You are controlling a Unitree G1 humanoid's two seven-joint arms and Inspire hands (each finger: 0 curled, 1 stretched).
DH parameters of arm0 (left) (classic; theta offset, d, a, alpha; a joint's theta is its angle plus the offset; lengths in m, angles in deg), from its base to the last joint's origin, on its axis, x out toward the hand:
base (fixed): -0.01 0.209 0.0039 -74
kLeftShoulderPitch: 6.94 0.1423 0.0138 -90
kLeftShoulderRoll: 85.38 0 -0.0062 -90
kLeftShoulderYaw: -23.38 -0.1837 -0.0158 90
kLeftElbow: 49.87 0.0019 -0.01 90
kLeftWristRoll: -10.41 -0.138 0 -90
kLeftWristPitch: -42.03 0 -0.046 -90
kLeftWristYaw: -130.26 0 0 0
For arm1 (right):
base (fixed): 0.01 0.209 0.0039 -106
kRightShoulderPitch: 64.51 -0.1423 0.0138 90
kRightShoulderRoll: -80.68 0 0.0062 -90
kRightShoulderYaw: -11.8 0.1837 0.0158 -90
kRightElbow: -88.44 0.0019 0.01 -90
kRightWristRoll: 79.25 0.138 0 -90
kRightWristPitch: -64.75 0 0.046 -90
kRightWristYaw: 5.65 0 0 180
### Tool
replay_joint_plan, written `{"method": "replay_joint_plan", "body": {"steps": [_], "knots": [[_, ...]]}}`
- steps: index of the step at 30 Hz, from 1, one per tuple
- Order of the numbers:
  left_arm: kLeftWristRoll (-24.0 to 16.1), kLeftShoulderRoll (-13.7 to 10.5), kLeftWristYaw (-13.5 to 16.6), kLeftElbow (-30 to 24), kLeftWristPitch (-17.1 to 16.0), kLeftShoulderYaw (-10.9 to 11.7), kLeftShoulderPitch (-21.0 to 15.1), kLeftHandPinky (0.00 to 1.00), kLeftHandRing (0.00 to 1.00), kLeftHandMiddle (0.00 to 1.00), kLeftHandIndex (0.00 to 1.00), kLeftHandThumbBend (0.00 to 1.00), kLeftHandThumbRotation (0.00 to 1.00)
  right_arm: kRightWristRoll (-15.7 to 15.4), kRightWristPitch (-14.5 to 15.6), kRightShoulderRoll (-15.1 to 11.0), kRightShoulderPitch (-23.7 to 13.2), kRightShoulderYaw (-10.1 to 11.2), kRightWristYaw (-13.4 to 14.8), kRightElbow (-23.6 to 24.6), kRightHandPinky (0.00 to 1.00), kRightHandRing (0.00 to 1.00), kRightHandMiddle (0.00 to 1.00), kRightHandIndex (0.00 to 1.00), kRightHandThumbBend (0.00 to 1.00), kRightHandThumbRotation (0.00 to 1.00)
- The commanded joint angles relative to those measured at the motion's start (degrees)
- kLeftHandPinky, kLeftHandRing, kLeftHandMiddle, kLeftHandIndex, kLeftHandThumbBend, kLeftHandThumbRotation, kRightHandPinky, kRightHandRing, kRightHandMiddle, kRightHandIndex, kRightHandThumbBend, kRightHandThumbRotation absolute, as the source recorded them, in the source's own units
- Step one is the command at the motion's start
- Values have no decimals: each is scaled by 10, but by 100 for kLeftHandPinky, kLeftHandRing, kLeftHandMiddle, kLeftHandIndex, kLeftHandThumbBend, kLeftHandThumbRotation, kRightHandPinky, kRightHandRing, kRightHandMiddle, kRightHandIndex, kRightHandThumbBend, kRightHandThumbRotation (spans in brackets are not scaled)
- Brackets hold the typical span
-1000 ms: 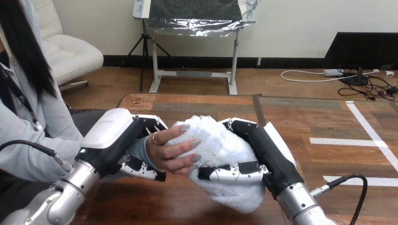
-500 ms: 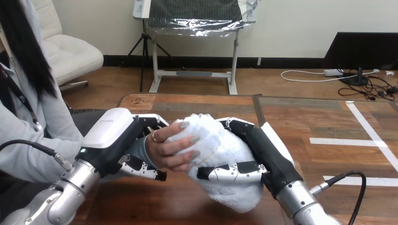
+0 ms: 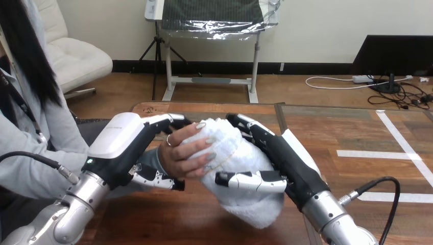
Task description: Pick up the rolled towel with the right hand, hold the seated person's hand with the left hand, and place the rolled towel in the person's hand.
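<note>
Centre of view, count: one rolled towel (image 3: 231,148), one person's hand (image 3: 183,155), two robot hands. Towel is white and fluffy, tilted, with its upper end toward 11 o'clock and its lower end hanging toward 5 o'clock; can't tell if that lower end touches the wood. Right hand (image 3: 293,164) comes in from 5 o'clock and is opening to let go of the towel: fingers (image 3: 251,126) straighten away from the roll at its 1 o'clock side, thumb (image 3: 249,181) lies across the front lower down. The person's hand reaches in from 9 o'clock and sits on the towel's 9 o'clock side, its fingers wrapped onto the roll, so both it and the right hand are on the towel. Left hand (image 3: 121,140) comes in from 7 o'clock and is opening round the person's hand near the wrist: fingers (image 3: 171,118) straighten over the back of it, thumb (image 3: 155,178) sits underneath, and a grey sleeve (image 3: 149,161) shows between them. Surface: one wooden table (image 3: 214,109), plank pattern in mixed brown tones, with a dark seam running toward 12 o'clock behind the towel. Three white tape strips (image 3: 378,153) lie on the table at 3 o'clock, well apart from the hands: two roughly level and one diagonal.
</note>
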Motion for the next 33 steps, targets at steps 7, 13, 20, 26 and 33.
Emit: {"method": "replay_joint_plan", "body": {"steps": [7,13,20,26,33], "knots": [[-9,-1,24,-35,8,11,-5,88,94,96,96,100,40,-7,-1,-20,-49,-4,-14,24,100,100,100,100,100,80],[-18,-3,32,-39,8,8,-4,91,98,99,99,100,46,-10,-8,-24,-51,-4,-12,19,100,100,100,100,100,84],[-30,-4,43,-49,12,10,0,93,100,100,100,100,55,-17,-17,-27,-52,-3,-3,14,100,100,100,100,100,87],[-28,-5,49,-59,6,14,6,95,100,100,100,100,60,-23,-38,-28,-54,2,13,5,100,100,100,100,100,88],[-21,-9,55,-83,-6,22,19,95,100,100,100,100,63,-24,-86,-29,-56,9,38,-12,100,100,100,100,100,87]]}}
